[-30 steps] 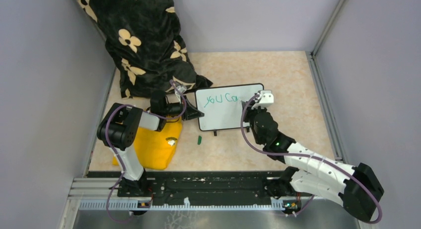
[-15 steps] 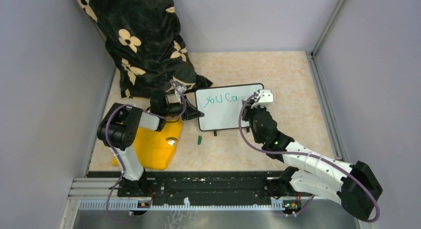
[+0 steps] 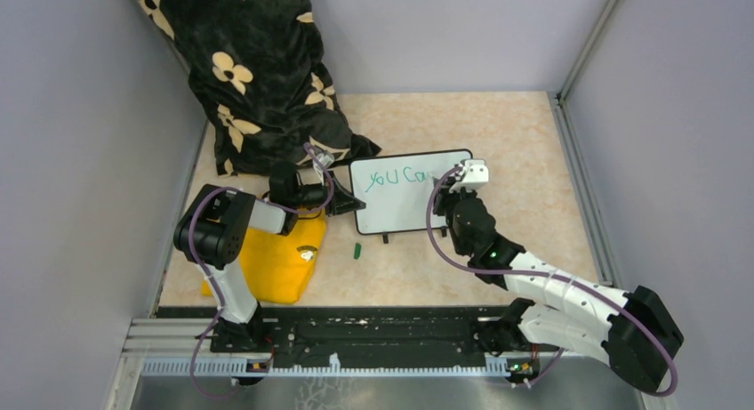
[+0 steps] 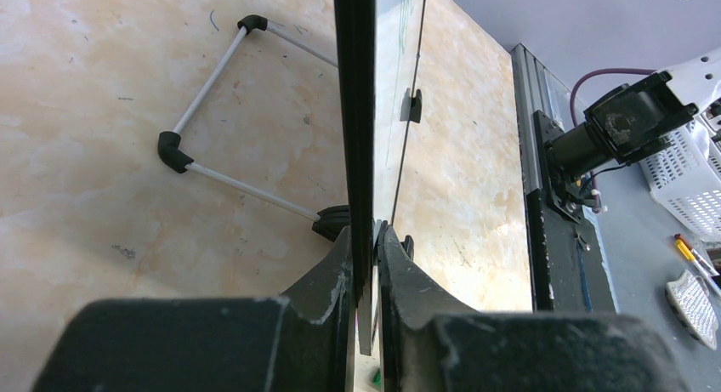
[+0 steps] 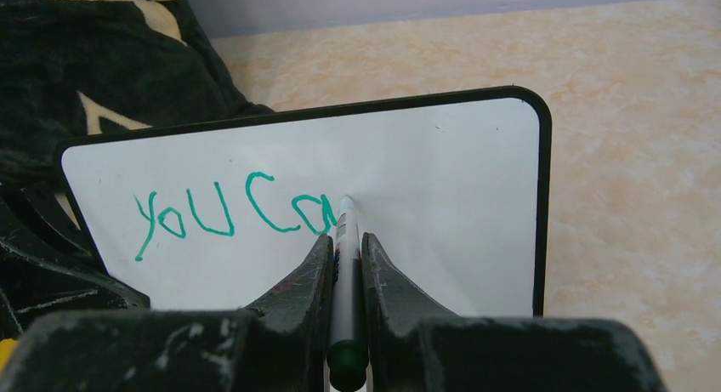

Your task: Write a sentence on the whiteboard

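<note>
The whiteboard stands tilted on the table, white with a thin black frame; it also shows in the right wrist view. Green writing on it reads "you ca" in one line; it shows in the top view too. My left gripper is shut on the board's left edge, seen edge-on in the left wrist view. My right gripper is shut on a green marker, its tip touching the board right after the "a". In the top view my right gripper is at the board's right side.
A black cloth with cream flowers lies at the back left. A yellow cloth lies under the left arm. A green marker cap lies in front of the board. A wire stand rests behind the board. Grey walls close in both sides.
The right arm's rear links have shifted slightly left. The marker tip stays at the end of the writing. The left arm and board have not moved.
</note>
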Robot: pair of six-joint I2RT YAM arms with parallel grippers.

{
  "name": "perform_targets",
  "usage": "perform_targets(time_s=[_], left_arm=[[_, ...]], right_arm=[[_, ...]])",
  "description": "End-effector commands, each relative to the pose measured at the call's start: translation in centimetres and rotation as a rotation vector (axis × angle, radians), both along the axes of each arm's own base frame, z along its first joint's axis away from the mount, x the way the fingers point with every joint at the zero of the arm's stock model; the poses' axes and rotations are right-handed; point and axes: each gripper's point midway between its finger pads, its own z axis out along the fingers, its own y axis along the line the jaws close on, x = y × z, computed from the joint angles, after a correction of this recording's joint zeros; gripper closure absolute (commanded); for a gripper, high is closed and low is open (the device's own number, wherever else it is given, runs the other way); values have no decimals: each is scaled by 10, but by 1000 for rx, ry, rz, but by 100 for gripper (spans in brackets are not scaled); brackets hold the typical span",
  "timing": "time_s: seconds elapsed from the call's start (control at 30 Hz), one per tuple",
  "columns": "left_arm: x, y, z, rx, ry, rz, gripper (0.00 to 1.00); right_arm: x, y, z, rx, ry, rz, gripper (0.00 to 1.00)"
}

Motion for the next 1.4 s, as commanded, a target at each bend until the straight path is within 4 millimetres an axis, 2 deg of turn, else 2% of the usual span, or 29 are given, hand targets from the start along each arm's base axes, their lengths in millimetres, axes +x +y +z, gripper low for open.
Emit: perform_targets(time_s=[0.0,0.53,0.67,1.0,1.37], left_arm=[[6,-1,-14,43,-8,30,100],[6,-1,-14,42,-4,29,100],[6,-1,-14,42,-7,31,100],[5,-1,-14,43,-6,27,100],[5,-1,-14,44,-8,26,100]], right_arm=[[5,0,19,52,-38,-16,100],[-10,-11,-12,55,33,-15,100],[-7,-9,-7,58,22,-14,100],[5,-1,24,60,-42,-19,100],[12,-10,34,57,-63,-53,100]])
